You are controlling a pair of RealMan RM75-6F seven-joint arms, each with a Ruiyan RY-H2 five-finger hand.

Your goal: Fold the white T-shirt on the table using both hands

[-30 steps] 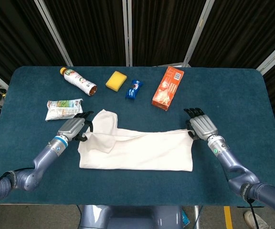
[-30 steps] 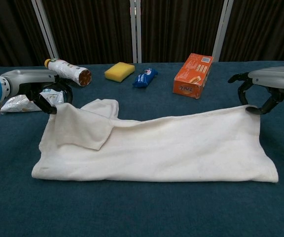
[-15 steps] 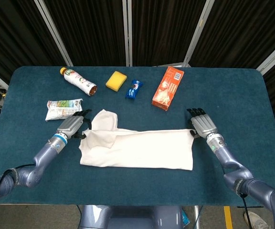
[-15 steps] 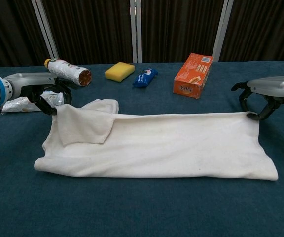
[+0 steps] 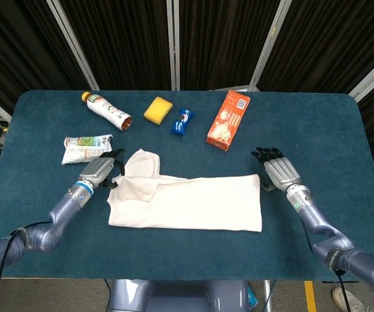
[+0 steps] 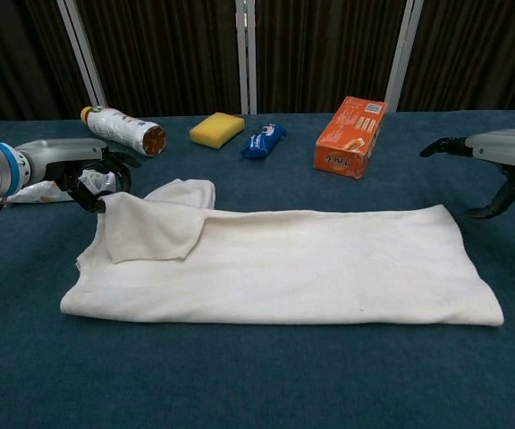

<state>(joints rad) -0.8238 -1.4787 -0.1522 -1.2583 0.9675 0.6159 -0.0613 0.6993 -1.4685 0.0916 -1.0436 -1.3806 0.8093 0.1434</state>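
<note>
The white T-shirt (image 5: pixel 187 203) (image 6: pixel 284 264) lies flat on the blue table (image 5: pixel 317 123) as a long folded band, with one sleeve doubled over at its left end. My left hand (image 5: pixel 99 170) (image 6: pixel 79 170) sits at the far left corner of the shirt, fingers curled, pinching the cloth's edge. My right hand (image 5: pixel 278 172) (image 6: pixel 499 156) hovers just beyond the shirt's far right corner. Its fingers are spread, it holds nothing, and a gap of bare table separates it from the cloth.
Along the back of the table lie a bottle on its side (image 5: pixel 106 110) (image 6: pixel 119 130), a yellow sponge (image 5: pixel 158 109), a blue packet (image 5: pixel 182 121) and an orange box (image 5: pixel 228 119) (image 6: pixel 351 136). A snack bag (image 5: pixel 86 147) lies just behind my left hand.
My right hand has let go of the shirt's right corner and drawn away to the right with its fingers spread. The far edge has settled flat on the table. My left hand has barely moved.
</note>
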